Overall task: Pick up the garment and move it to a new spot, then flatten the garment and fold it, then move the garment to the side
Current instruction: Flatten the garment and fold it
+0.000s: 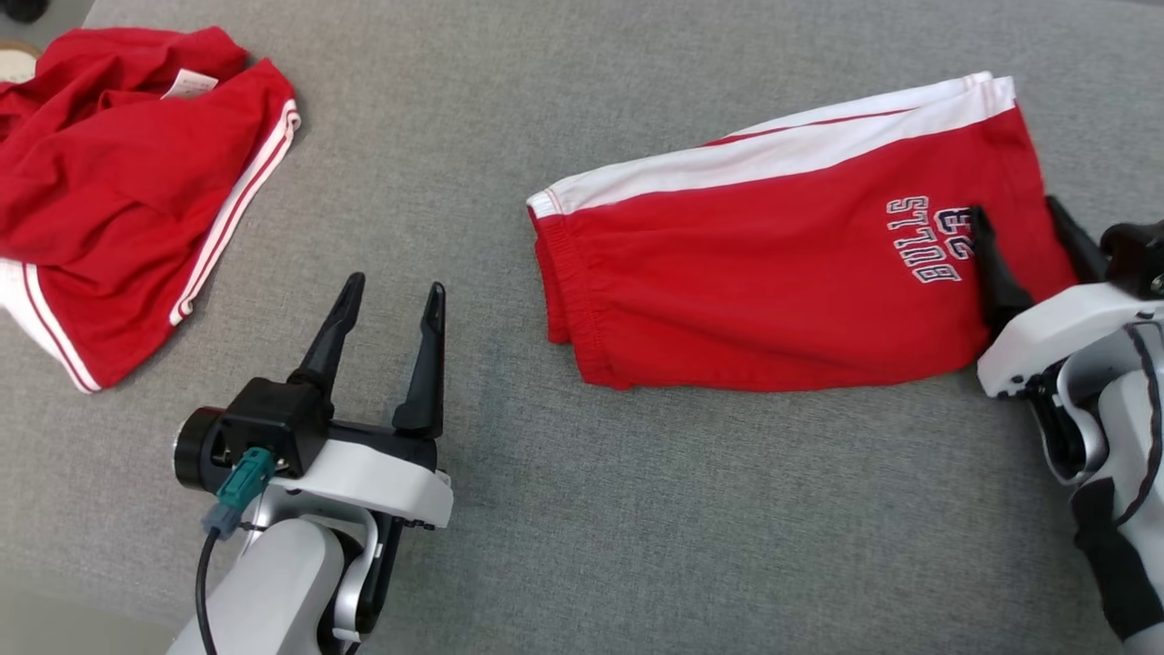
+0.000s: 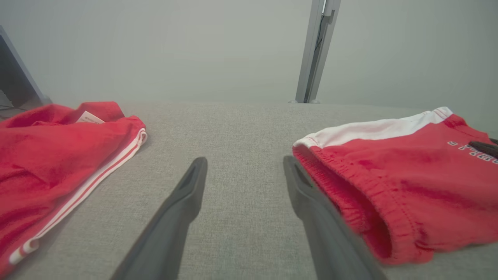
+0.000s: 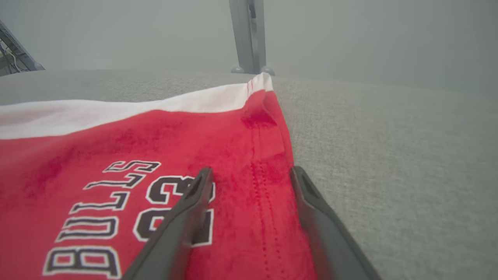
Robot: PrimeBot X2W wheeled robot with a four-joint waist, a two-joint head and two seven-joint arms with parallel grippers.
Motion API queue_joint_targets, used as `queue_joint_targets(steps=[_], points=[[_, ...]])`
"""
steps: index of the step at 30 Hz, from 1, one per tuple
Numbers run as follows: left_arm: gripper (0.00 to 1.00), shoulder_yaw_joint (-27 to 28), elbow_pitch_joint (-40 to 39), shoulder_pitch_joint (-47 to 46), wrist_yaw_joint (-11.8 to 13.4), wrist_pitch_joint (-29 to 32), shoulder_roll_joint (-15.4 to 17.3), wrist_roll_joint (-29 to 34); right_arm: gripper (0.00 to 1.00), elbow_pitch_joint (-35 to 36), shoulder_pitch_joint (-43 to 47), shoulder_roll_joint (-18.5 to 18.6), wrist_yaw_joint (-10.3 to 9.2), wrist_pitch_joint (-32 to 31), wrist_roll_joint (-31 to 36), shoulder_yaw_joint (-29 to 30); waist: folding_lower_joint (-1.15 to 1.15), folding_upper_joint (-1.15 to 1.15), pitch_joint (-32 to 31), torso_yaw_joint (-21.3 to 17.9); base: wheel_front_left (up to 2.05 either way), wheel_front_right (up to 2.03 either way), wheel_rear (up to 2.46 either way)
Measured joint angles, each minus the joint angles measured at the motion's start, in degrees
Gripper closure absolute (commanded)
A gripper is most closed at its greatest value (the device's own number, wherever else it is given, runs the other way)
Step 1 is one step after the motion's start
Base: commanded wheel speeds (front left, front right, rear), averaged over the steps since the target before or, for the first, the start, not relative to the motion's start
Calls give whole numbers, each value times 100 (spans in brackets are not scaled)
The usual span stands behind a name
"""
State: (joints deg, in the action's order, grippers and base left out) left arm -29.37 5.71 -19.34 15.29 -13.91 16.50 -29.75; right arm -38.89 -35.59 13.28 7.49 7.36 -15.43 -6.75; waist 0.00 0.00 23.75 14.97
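Folded red shorts (image 1: 773,273) flat on the right half of the grey desk (image 1: 564,509), white side stripe along the far edge, elastic waistband facing the middle. Right end effector (image 1: 1016,209) down at the leg-hem end, fingers apart, straddling the hem, nothing clamped. From the head view, just two dark tips beside the BULLS print (image 1: 928,241).

Much closer from the right wrist: one finger (image 3: 183,221) across the number 23, the other just past the cloth edge over bare grey fabric. Touching or hovering, impossible to tell.

Left end effector (image 1: 396,284) low over open desk between two garments, fingers spread wide, empty. From its own wrist view, the waistband side-on, folded layers gaping slightly, just beside one finger. At the far right there, a dark fingertip of the other arm on the lettering.

From both wrists, a grey upright post (image 2: 317,50) beyond the desk's far edge.

Well apart at the far left, a second red garment (image 1: 118,173), crumpled, white label (image 1: 189,84) up, white stripes along its edge.
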Motion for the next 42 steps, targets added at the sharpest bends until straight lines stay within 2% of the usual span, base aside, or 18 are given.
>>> queue_joint_targets(steps=[4,9,10,11,12,13,22,32,42], points=[[0,-7,111,-75,-63,-33,-99,1,0,-332,-192,-1,1,226,-30,78,0,0,114,84,0,0,0],[0,4,197,-101,-116,-58,-119,42,0,-641,-319,-78,1,307,-90,-21,0,0,89,-6,0,0,0],[0,1,208,-103,-119,-67,-121,43,14,-661,-335,-80,0,260,-152,-122,0,0,79,-25,0,0,0],[0,-1,219,-104,-126,-74,-124,46,57,-678,-343,-86,-2,242,-213,-205,0,0,70,-41,0,0,0],[0,-1,229,-107,-149,-74,-125,49,95,-689,-351,-87,-3,170,-263,-308,0,0,61,-56,0,0,0],[0,-1,237,-116,-160,-75,-135,51,100,-687,-352,-91,-8,140,-335,-398,0,0,50,-72,0,0,0],[0,10,355,-70,-169,-81,-112,46,100,-447,103,-177,-4,320,-992,-779,0,0,-226,-255,0,0,0],[0,-19,248,208,-109,38,79,33,100,364,1528,-256,1,624,-1278,-307,0,0,-694,-686,0,0,0],[0,-48,31,375,-9,248,242,30,100,668,1925,-420,1,502,-1212,-11,0,0,-985,-979,0,0,0]])
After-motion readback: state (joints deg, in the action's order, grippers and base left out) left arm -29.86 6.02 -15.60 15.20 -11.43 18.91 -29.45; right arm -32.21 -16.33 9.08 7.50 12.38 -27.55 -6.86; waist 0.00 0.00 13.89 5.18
